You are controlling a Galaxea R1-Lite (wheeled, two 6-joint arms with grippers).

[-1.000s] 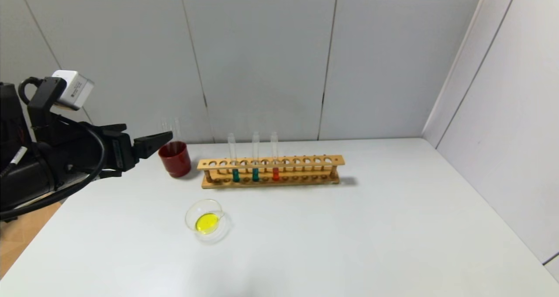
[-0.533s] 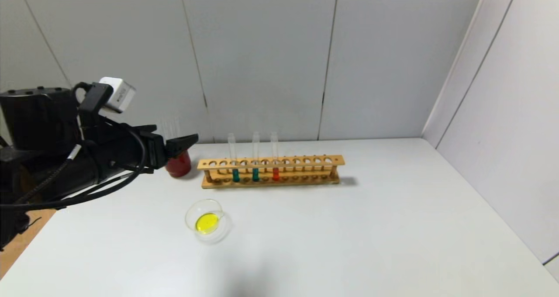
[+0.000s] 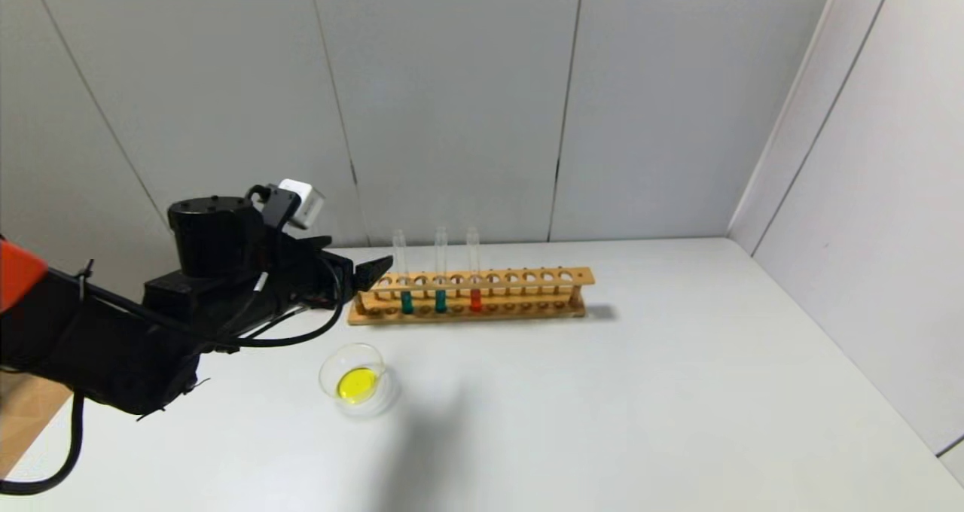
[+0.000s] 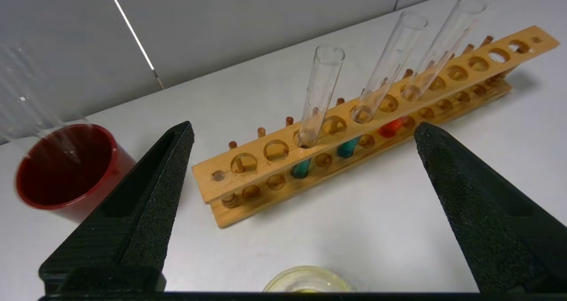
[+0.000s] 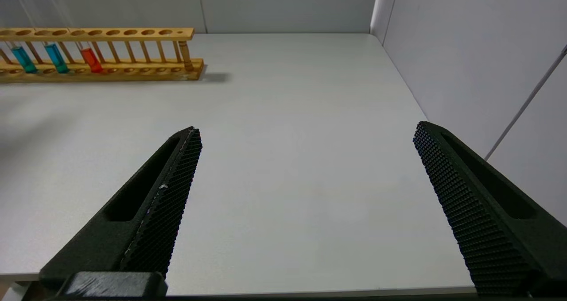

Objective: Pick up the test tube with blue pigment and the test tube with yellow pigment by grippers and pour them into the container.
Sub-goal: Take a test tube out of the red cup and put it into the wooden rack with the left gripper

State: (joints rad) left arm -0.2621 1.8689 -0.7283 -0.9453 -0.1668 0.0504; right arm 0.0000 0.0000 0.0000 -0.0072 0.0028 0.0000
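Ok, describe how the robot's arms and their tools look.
Left arm: black, bulky, with loose black cables, an orange patch and a small white box on top. Left tool and right tool: two black pointed fingers with textured inner faces.

No writing, label, brand or number can be read anywhere. Any print on the small white box (image 3: 302,200) cannot be made out.

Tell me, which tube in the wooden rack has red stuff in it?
The third tube from the robot's left in the wooden rack. It holds orange-red liquid; the other two tubes both hold blue-teal liquid.
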